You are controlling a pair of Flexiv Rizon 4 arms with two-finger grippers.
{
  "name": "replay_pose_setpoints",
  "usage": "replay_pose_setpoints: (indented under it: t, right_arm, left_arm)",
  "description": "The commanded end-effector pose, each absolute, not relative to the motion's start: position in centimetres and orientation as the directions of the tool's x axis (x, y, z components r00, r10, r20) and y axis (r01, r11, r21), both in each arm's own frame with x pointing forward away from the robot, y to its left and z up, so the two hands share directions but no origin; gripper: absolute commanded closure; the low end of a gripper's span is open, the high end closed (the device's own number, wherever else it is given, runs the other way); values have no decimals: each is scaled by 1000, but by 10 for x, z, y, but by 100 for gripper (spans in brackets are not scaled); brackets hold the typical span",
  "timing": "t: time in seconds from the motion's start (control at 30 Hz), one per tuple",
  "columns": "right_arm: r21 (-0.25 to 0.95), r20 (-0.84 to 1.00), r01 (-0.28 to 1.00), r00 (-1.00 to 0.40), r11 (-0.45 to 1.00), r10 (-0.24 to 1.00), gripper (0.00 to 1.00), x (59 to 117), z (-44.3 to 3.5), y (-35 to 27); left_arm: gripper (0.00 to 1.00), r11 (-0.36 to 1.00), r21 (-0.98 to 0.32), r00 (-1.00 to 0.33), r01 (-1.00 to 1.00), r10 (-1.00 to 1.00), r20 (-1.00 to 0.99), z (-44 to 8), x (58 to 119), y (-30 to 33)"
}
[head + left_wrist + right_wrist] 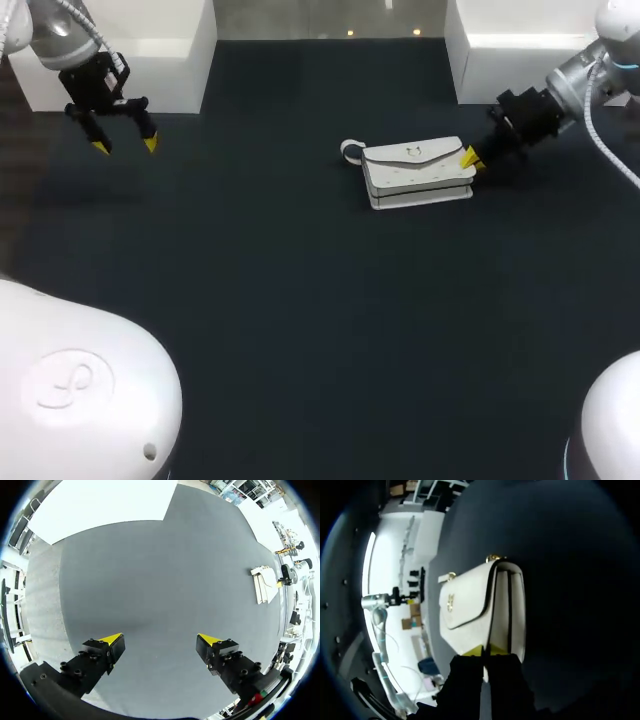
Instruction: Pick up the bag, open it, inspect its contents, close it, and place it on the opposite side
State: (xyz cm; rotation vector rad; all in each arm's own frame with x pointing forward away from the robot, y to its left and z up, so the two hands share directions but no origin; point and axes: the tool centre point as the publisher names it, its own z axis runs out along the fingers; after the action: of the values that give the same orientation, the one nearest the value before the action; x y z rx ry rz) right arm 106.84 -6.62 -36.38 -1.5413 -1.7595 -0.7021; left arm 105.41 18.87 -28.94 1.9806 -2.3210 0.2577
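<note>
A dark worktop (300, 300) seen from above, with my two arms coming in from its left and right sides. A white flap bag (415, 172) lies flat on it, right of the middle and towards the far half, flap side up. Its long axis runs left to right, tilted only slightly. A small strap loop (350, 150) pokes out at its left end.

My right claw (470, 158) is at the bag's right end, its yellow tips touching that short edge. In the right wrist view the bag (480, 600) stretches straight away ahead of the right claw (487, 652), so the claw is lined up along the bag's length. The tips sit close together at the flap's edge. They are pinching the bag.

My left claw (125, 144) hangs above the far left corner of the worktop, well apart from the bag, spread wide with nothing between its tips. In the left wrist view, ahead of the left claw (160, 640), the bag (265, 585) is a small white shape far off to the right.

The right arm is plainly the nearer one. I judge the pick-up to be its job, taking the bag by this right end. The bag's final place would be on the left side, where my left claw waits.
</note>
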Motion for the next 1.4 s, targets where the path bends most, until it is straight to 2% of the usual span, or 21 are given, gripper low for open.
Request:
replay_pose_setpoints:
  t: [0.03, 0.73, 1.07, 1.4]
  right_arm:
    - [-57, 794, 983, -59, 172, 604, 100, 1089, -362, -107]
    - [-23, 736, 989, -83, 148, 672, 100, 1133, -352, -247]
    - [-34, 713, 982, -107, 187, 693, 100, 1143, -355, -278]
    - [-60, 709, 982, -84, 179, 700, 100, 1146, -360, -283]
  left_arm:
    - [0, 144, -98, -157, -985, -978, 140, -293, 1047, 194]
    - [0, 124, -71, -130, -990, -989, 74, -303, 1063, 209]
    - [0, 118, -53, -121, -992, -991, 60, -304, 1069, 205]
    - [0, 117, -45, -119, -992, -992, 52, -306, 1072, 202]
